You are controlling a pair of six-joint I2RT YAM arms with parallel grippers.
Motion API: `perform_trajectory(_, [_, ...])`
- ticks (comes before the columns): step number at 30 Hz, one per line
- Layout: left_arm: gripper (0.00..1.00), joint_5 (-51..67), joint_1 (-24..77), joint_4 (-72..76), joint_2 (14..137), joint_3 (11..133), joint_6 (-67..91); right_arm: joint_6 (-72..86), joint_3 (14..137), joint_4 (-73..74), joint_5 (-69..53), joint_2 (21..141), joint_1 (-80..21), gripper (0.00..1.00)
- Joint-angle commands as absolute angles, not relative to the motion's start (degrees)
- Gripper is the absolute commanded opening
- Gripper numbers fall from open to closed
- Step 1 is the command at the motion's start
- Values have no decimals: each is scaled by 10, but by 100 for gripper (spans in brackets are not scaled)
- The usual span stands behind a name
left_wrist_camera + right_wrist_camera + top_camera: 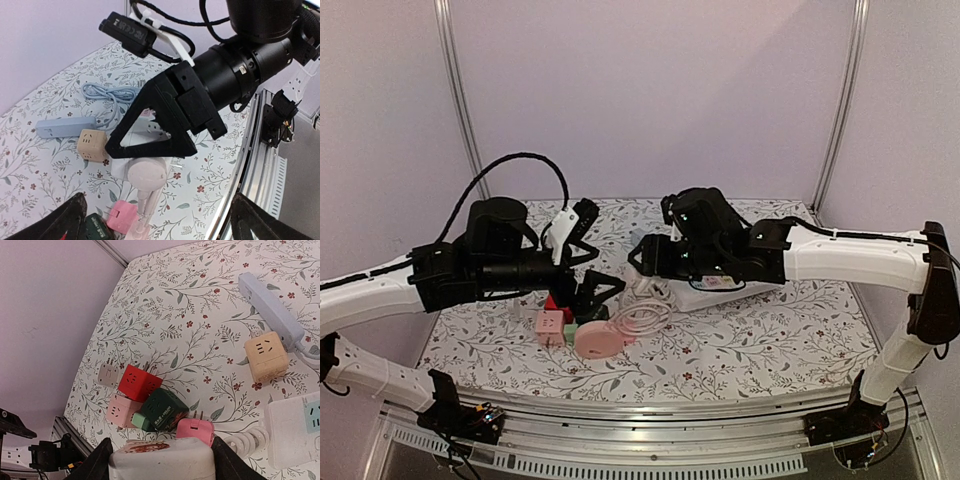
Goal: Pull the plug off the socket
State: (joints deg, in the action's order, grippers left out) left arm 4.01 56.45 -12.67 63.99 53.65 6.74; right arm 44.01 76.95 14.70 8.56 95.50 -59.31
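Floral-cloth table, lilac walls. L arm stretches in low from left; left gripper spread wide, nothing btwn fingers, above cube sockets. R arm bent in from right; right gripper clamped on white plug w/ red-print label, beside those cubes.

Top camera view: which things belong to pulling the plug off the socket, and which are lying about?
Job: pink-topped white rounded plug block between the right fingers.
Lying about: red cube socket; pink cube socket; dark green cube socket; beige cube socket; pale blue power strip; white plastic power strip.
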Motion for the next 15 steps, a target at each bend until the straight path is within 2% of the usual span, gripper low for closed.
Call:
perform_trajectory(1, [93,73,550,-140,654,534,149,414,782,125,119,915,-595,40])
perform_trajectory(8, [77,120,540,-121,702,549,195,413,783,125,111,914,-595,39])
perform_trajectory(15, [67,108,539,-115,753,584,200,414,774,125,106,905,-595,39])
